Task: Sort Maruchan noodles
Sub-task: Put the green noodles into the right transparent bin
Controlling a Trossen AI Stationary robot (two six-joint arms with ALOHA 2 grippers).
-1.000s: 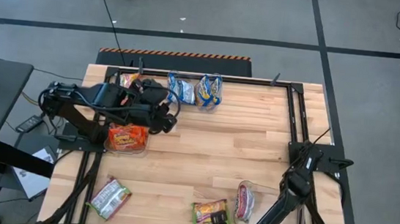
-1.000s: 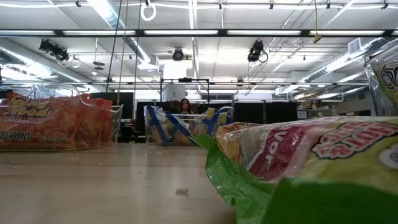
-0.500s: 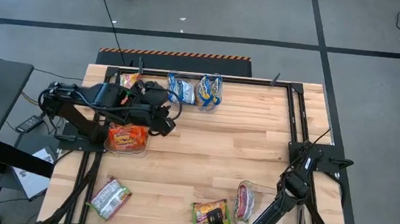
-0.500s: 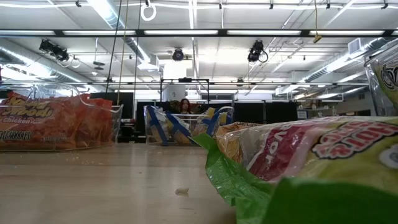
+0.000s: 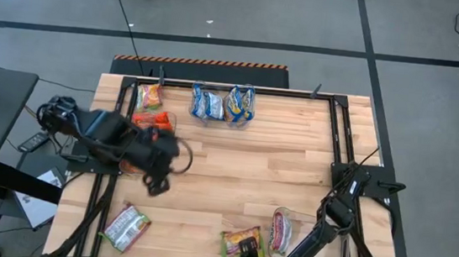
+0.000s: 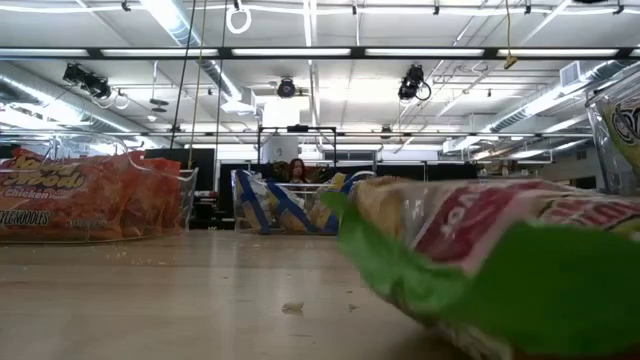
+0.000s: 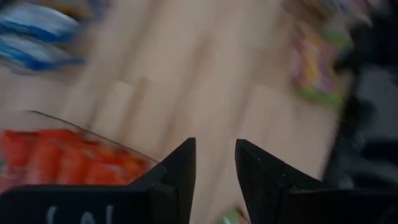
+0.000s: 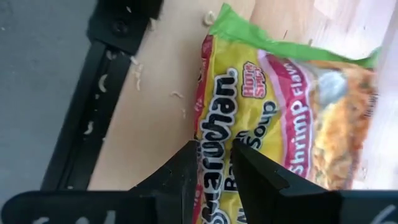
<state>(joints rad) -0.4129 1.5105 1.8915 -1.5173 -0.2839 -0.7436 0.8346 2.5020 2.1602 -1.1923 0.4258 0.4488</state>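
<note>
A yellow-green and pink Maruchan packet (image 5: 240,244) sits at the table's near edge, and my right gripper (image 5: 245,254) is part open over it. It fills the right part of the low view (image 6: 500,250), with its green end raised. A silver-white packet (image 5: 125,226) lies flat near the near-left corner. Another one sits in a clear tray (image 5: 281,232). Orange-red packets (image 5: 152,121) fill a clear tray at the left, and blue-and-yellow ones (image 5: 222,104) stand in trays at the far edge. My left gripper (image 5: 157,182) hangs part open over bare wood beside the orange tray. My right gripper has its two fingers part open over the yellow-green packet on the logo side (image 8: 216,134), near the packet's red-edged border. The fingers come in slanting from the near edge. In the low view the packet is tilted, green end (image 6: 350,215) up off the wood.
A further tray (image 5: 150,95) with a yellow-green packet stands at the far-left corner. Black frame rails (image 5: 343,131) border the table. Noodle crumbs (image 8: 177,96) lie near the near rail. The middle of the table (image 5: 251,168) is bare wood.
My left arm has swung from the far-left trays toward the near edge, and its gripper now sits past the orange tray. The yellow-green packet under my right gripper has tipped, its green end rising off the table.
</note>
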